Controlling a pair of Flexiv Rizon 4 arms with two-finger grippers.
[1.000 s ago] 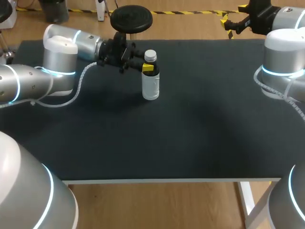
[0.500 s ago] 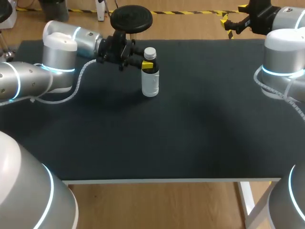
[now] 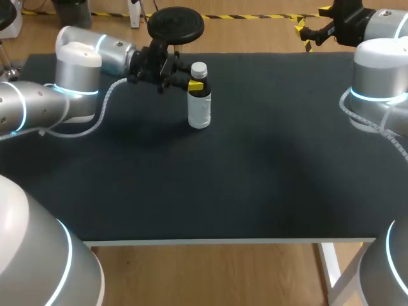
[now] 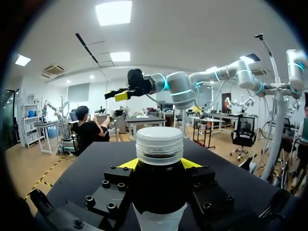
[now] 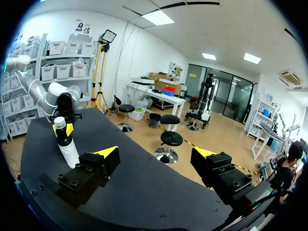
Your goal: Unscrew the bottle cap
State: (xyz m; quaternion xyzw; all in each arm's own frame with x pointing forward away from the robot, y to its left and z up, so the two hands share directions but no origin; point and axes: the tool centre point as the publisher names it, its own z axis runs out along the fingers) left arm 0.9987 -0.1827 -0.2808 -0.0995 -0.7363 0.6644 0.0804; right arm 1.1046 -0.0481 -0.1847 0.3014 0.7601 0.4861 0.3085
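Bottle [image 3: 199, 105], upright near table [image 3: 255, 166] far edge, neck clamped in left claw [image 3: 197, 85], cap [image 3: 199, 67] clear above; right claw [image 5: 156, 156] apart, well away.

Black-topped table [image 3: 268, 191] w/ white front edge carries a white bottle [image 3: 199, 109] w/ dark neck & pale cap [image 3: 199, 69], upright, toward far side, left of centre, base prob. resting on the top.

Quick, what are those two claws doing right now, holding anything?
Left gripper: closed on the bottle, just below its cap.
Right gripper: open, empty.
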